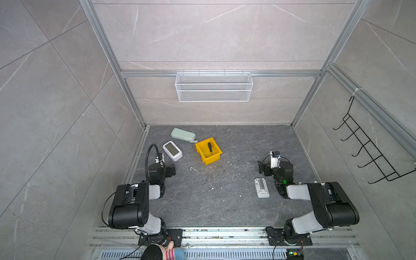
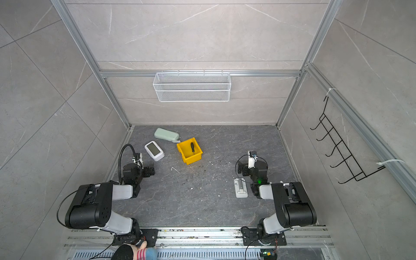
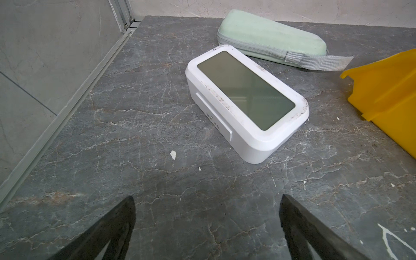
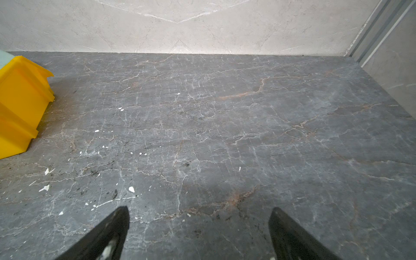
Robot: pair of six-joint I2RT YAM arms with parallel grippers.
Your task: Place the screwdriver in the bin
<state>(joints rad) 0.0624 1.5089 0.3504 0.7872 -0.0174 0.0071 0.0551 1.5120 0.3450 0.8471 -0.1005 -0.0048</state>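
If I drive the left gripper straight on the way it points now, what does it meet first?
Most likely the white clock. It lies just ahead of the open left gripper, with only bare table between them. The green case sits beyond it. Height is hard to judge, so the gripper might pass over the clock.

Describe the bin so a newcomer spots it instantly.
On the dark grey tabletop, look toward the back wall. The bin sits right of a white screen-faced box and a pale green case; only it is bright yellow and open-topped, with a black-handled screwdriver inside.
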